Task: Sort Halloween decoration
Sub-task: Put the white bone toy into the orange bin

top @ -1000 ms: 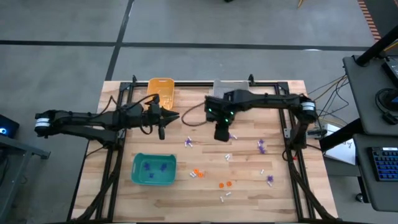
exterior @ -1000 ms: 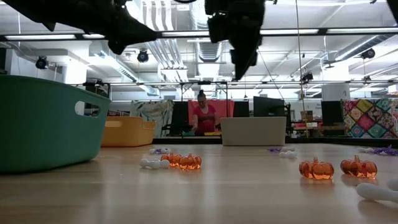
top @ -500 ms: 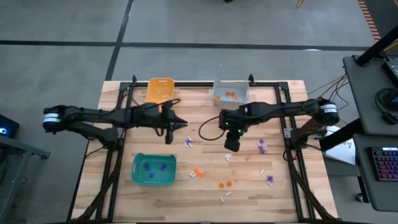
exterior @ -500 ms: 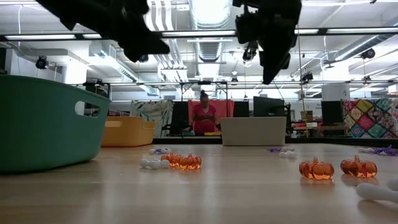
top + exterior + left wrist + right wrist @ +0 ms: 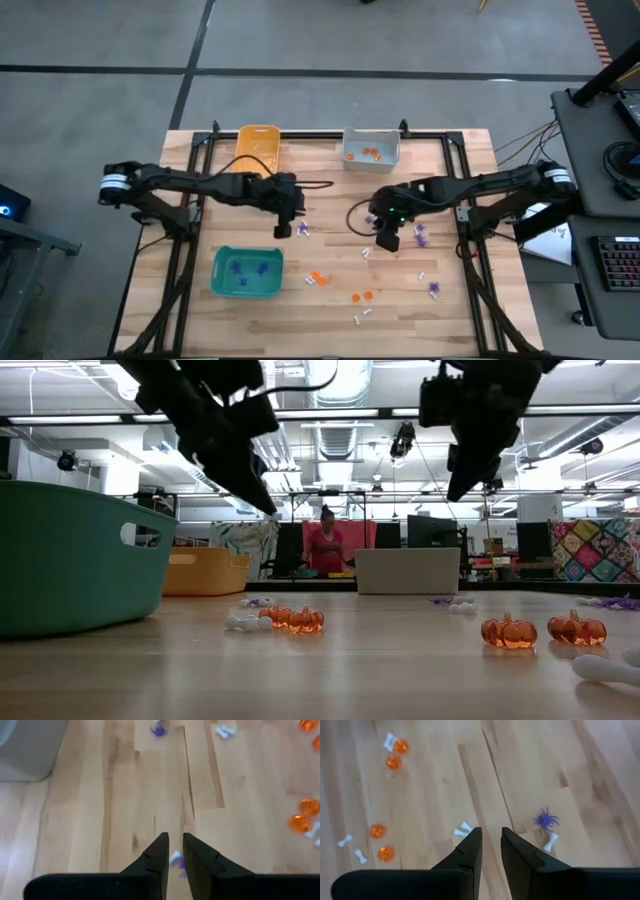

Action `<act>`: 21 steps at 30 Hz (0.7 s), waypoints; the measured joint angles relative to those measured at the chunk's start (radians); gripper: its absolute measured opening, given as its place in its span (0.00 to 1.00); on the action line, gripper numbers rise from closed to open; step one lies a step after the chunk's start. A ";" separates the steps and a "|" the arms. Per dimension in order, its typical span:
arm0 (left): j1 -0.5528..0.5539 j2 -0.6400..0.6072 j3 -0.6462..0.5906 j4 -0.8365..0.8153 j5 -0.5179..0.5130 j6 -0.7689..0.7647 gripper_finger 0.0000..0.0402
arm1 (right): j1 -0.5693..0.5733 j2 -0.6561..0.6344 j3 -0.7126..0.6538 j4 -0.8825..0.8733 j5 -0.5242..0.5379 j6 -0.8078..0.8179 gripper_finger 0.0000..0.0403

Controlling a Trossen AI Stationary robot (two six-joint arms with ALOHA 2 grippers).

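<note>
Starting at your left, the teal bin [image 5: 247, 273] sits on the table [image 5: 450, 320] near its front-left part, with several purple spiders [image 5: 237, 268] already lying inside it, and the orange-yellow bin [image 5: 257, 146] stands at the far edge behind it. Your left pincer [image 5: 282, 231] hangs above the boards between those two bins, tips pointing down, its fingers [image 5: 159, 851] drawn close with only a thin slit between them and nothing pinched; a purple spider and a white bone [image 5: 176, 859] lie on the wood just under the tips. Moving toward the middle, a pair of orange pumpkins [image 5: 317, 279] with a white piece beside them rests near the teal bin, and another orange pair [image 5: 361, 296] lies a little farther forward, with white bones [image 5: 362, 316] near the front edge. The grey bin [image 5: 371, 149] at the far edge holds a few orange pumpkins. Your right pincer [image 5: 386, 242] hovers right of centre, also narrowed to a slim gap and empty; its wrist view shows a purple spider [image 5: 546, 819] with a white bone [image 5: 550, 841] just beside it. More purple spiders [image 5: 434, 289] lie scattered toward the right side.
</note>
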 joint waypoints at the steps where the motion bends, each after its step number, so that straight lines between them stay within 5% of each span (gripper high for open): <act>1: 0.000 0.018 0.007 -0.003 0.007 0.014 0.10 | 0.000 -0.020 -0.023 0.025 0.006 0.001 0.15; 8: -0.001 0.101 0.064 -0.077 0.123 0.133 0.10 | 0.000 -0.136 -0.122 0.176 0.061 0.000 0.14; 21: 0.000 0.237 0.099 -0.123 0.119 0.171 0.10 | 0.000 -0.143 -0.186 0.335 0.126 -0.008 0.15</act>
